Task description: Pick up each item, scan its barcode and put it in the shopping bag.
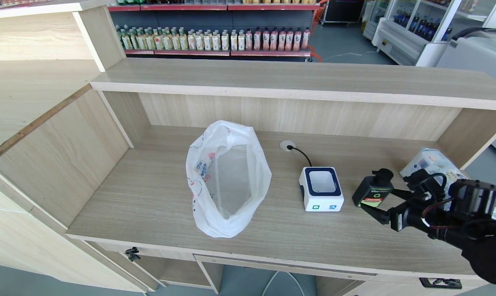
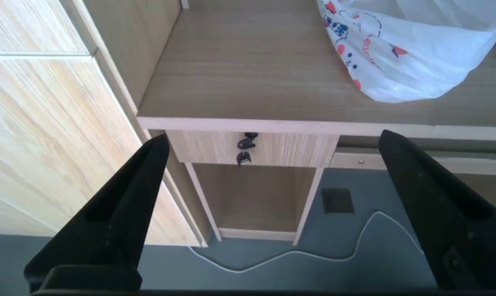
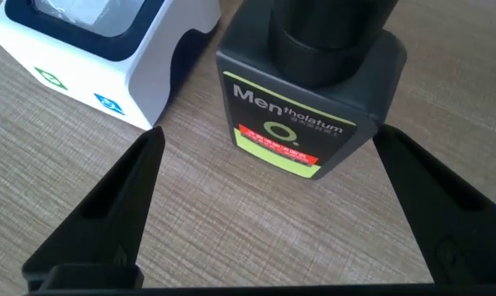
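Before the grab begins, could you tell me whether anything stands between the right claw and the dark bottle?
Nothing visible does: the right claw is open right at the dark bottle, with only bare counter around it. The scanner stands beside the bottle, not between.

The right arm is matte black with a grey-capped cylindrical joint; red cables loop alongside. Its jaws are black wedges.

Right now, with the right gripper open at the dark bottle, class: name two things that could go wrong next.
1. The dark bottle stands upright between the open fingers of the right gripper; an off-centre close might tip it toward the scanner close beside it.
2. The shopping bag is thin and unsupported; a dropped bottle might catch its rim and fold it shut.
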